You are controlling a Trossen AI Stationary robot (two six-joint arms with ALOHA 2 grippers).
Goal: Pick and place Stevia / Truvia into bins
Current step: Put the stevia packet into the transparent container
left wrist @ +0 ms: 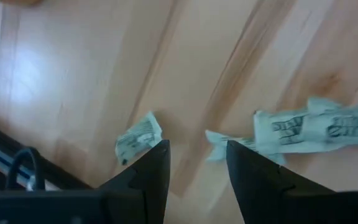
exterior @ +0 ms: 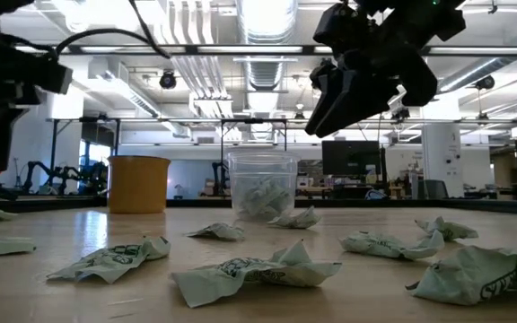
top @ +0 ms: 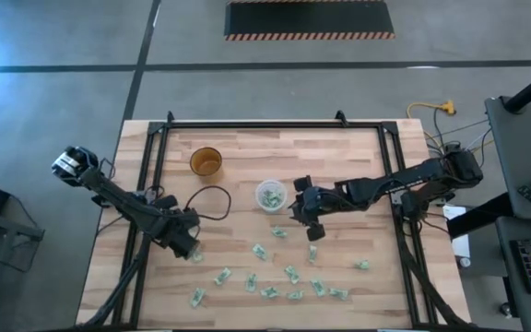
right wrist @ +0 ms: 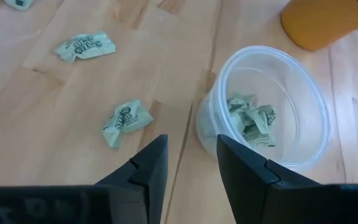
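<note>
Stevia sachets [top: 293, 275] lie scattered near the table's front edge; both pincers, left [top: 190, 247] and right [top: 308, 221], gape empty.

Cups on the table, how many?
2. An amber-brown cup stands toward the far left of the table. A translucent cup stands near the centre, with sachets inside. No others appear hidden.

The table [top: 247, 184] is made of pale wood planks, smooth with a soft shine. The sachets [right wrist: 126, 121] are thin paper, crumpled and matt. The bin [right wrist: 266, 106] is clear, smooth plastic with a glossy rim. Beside the bin, an amber cup [top: 206, 162] of shiny plastic is seen. The gripper fingers [right wrist: 244, 171] are dark and matt.
</note>
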